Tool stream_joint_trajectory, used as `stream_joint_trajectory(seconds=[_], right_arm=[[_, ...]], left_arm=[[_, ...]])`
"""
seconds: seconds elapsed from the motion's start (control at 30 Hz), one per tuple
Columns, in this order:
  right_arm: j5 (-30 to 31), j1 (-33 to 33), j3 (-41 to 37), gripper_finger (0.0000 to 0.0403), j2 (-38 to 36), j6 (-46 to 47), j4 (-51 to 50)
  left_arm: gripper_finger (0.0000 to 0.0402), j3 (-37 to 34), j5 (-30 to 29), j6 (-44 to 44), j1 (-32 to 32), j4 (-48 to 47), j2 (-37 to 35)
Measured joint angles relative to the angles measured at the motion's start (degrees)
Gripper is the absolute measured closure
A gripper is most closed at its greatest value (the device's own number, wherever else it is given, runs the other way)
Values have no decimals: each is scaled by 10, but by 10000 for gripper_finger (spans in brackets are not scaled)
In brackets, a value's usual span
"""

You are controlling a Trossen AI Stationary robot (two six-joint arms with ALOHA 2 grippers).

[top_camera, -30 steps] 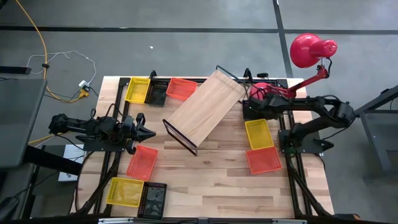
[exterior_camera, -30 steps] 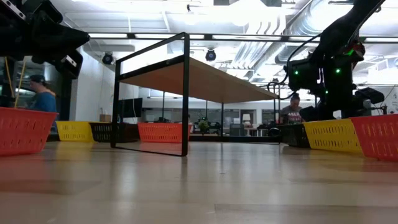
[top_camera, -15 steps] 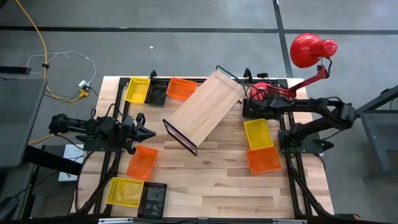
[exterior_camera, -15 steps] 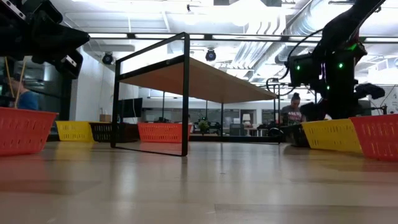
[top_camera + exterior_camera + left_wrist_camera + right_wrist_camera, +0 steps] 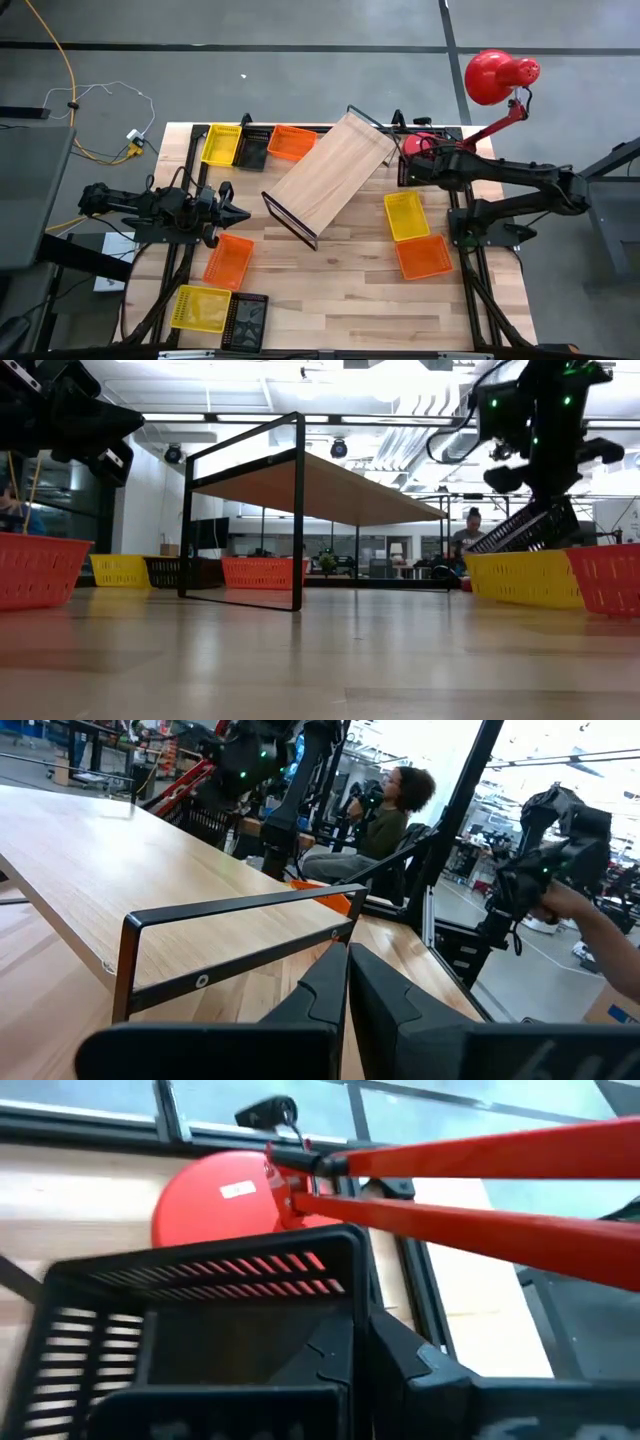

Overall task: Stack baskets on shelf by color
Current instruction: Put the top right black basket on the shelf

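The light-wood shelf (image 5: 332,175) lies slantwise mid-table, its black wire frame (image 5: 289,219) at its near end. At the far right, by the red lamp's base (image 5: 418,143), my right gripper (image 5: 413,172) is shut on a black basket (image 5: 522,532). Yellow (image 5: 405,215) and orange (image 5: 423,256) baskets rest on the table just nearer. Yellow (image 5: 221,143), black (image 5: 253,150) and orange (image 5: 291,142) baskets sit far left; orange (image 5: 229,258), yellow (image 5: 200,307) and black (image 5: 245,318) ones near left. My left gripper (image 5: 240,213) waits shut at the left, pointing level toward the shelf. My right gripper holds the black basket by one wall near a corner (image 5: 356,1285), pinched with one finger inside (image 5: 330,1350) and one outside (image 5: 415,1365). The fingers slant down from the table's right. The basket is lifted clear and hangs tilted below the gripper (image 5: 545,490).
The red lamp (image 5: 500,77) and its arm (image 5: 480,1155) reach over the far right corner, close above my right gripper. Open tabletop lies between the shelf's near end and the near edge. A person sits beyond the table (image 5: 395,810).
My right gripper has shut on the black basket and risen, drawing back a little toward the far right; the basket has come off the table and now hangs tilted. The yellow basket beside it has shifted slightly toward the table's left.
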Motion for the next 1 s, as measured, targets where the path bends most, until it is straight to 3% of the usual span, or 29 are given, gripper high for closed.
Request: stream_joint_trajectory(seconds=[0.13, 0.33, 0.57, 0.7, 0.87, 1.0], right_arm=[[-20, 27, 31, 402, -11, -16, -17], [-114, 75, 82, 402, -15, -81, -38], [-130, 131, 125, 402, -15, -97, -69], [-168, 151, 138, 403, -15, -126, -68], [-233, 175, 139, 403, -15, -173, -50], [-298, 205, 139, 403, -19, -221, 22]], left_arm=[[398, 0, 0, 0, 0, 0, 0], [398, 0, 0, 0, 0, 0, 0], [398, 0, 0, 0, 0, 0, 0], [398, 0, 0, 0, 0, 0, 0], [398, 0, 0, 0, 0, 0, 0], [398, 0, 0, 0, 0, 0, 0]])
